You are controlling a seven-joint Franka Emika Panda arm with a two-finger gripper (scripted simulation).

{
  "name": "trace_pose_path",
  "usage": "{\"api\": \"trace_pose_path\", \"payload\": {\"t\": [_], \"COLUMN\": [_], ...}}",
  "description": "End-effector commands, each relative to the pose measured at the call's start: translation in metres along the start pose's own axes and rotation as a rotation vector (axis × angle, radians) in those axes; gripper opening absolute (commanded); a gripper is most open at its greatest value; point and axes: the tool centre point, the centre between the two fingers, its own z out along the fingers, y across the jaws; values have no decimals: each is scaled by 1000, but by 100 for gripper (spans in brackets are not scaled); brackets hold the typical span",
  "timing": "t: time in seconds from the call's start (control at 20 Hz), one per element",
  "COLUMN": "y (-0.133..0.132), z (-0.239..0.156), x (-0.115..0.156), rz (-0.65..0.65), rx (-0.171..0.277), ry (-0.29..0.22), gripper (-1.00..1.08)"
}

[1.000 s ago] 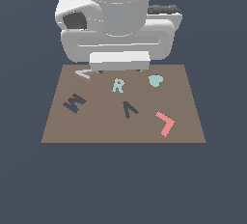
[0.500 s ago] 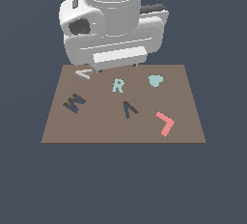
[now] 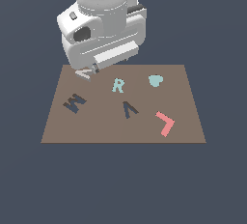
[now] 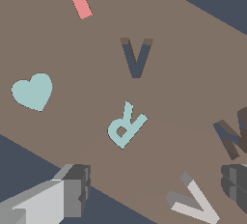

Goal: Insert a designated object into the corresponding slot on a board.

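The designated object (image 4: pixel 193 201) is a pale grey V-shaped piece lying near the far corner of the brown board (image 4: pixel 193 88) on the exterior view's left (image 3: pixel 84 73). My gripper (image 4: pixel 152 189) is open above that corner. The piece lies between the two fingers (image 4: pixel 67 194), much closer to one of them and touching neither. In the exterior view the white hand hides most of the gripper (image 3: pixel 91 68). The slot (image 3: pixel 129 108) is a dark navy V-shaped recess near the board's middle (image 4: pixel 136 59), and it is empty.
A dark M-shaped recess (image 3: pixel 74 103) sits on the exterior view's left side of the board. A teal R (image 3: pixel 118 85), a teal heart (image 3: pixel 155 80) and a pink L (image 3: pixel 165 122) lie flat on the board. The surroundings are plain dark blue ground.
The hand has turned about its axis and shifted a little toward the exterior view's left, over the grey piece. The pieces on the board have not moved.
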Motion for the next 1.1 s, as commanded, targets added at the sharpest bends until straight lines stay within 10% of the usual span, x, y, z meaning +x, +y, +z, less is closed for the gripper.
{"api": "trace_pose_path", "payload": {"t": [0.0,1.05], "y": [2,49], "z": [7,60], "x": [-10,-76], "rz": [-80,-695], "rx": [2,14], "ry": [-1,-6], "gripper": [100,100]}}
